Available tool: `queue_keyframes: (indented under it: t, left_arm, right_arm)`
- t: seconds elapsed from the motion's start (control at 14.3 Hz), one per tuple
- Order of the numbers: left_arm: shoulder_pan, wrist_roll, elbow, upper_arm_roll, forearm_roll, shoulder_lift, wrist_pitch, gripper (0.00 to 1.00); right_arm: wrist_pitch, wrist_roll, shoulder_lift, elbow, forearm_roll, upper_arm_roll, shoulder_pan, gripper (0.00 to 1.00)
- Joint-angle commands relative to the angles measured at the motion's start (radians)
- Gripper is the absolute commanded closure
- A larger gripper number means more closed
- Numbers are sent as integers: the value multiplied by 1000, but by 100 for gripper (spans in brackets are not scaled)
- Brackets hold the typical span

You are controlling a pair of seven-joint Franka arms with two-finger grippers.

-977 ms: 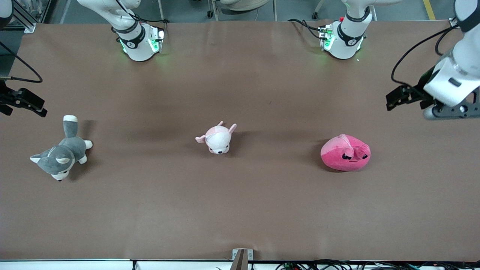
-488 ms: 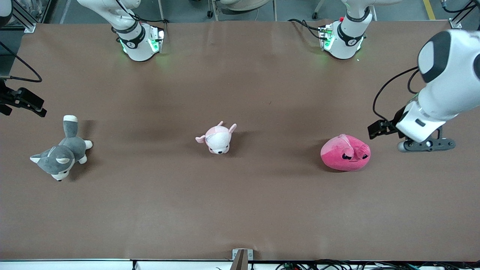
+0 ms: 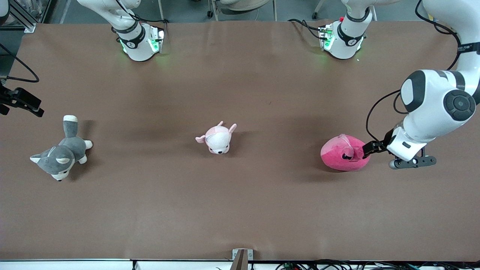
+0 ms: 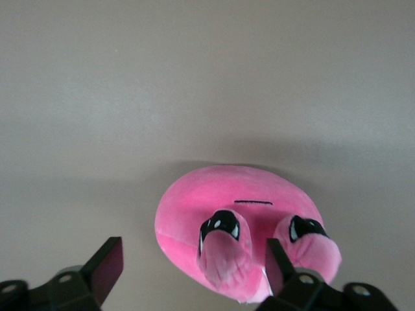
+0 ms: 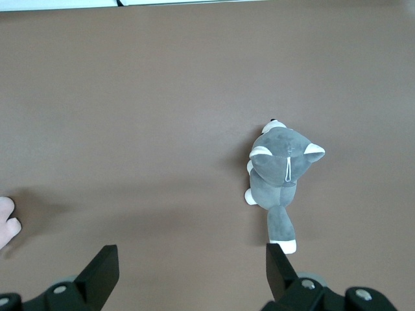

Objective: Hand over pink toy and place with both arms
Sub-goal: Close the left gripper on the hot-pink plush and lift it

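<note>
Your left gripper (image 3: 365, 150) was still well above the pink toy (image 3: 343, 154), jaws spread wide with no finger touching it and nothing held. The toy sat on the tabletop (image 3: 240, 210) toward the left arm's end. You needed to push in so the fat middle sat between both fingers (not just one ear), then squeeze gently. Your right gripper (image 5: 188, 278) waited with its jaws wide apart, empty, above the grey dog (image 5: 280, 175). The small pale plush (image 3: 217, 138) sat in the middle
</note>
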Motion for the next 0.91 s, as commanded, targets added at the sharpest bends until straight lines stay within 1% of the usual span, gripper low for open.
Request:
queue_keyframes:
  t: [0.0, 0.14, 0.21, 0.28, 0.42, 0.7, 0.84]
  left_arm:
    - [-1, -4, 3, -4, -40, 14, 26, 20]
    - [-4, -4, 0, -4, -41, 20, 35, 25]
    - [-4, -4, -2, -4, -41, 23, 35, 31]
    - [-4, -4, -6, -5, -41, 23, 35, 40]
    - [-4, -6, -12, -8, -42, 17, 27, 41]
    - [-9, -53, -25, -15, -42, 8, 15, 40]
    - [-6, -54, -25, -28, -42, 3, -3, 41]
  right_arm:
    - [-6, 4, -19, 4, 12, 3, 0, 0]
    - [-19, 3, -21, 4, 12, 3, -3, 0]
    - [-19, -5, -21, 3, 12, 1, -3, 0]
    - [-19, -7, -23, -6, 10, -1, -3, 0]
    - [-19, -5, -36, -32, 10, 1, -3, 0]
    - [-19, -4, -42, -34, 10, 1, -3, 0]
    - [-19, -5, -42, -34, 10, -1, -5, 0]
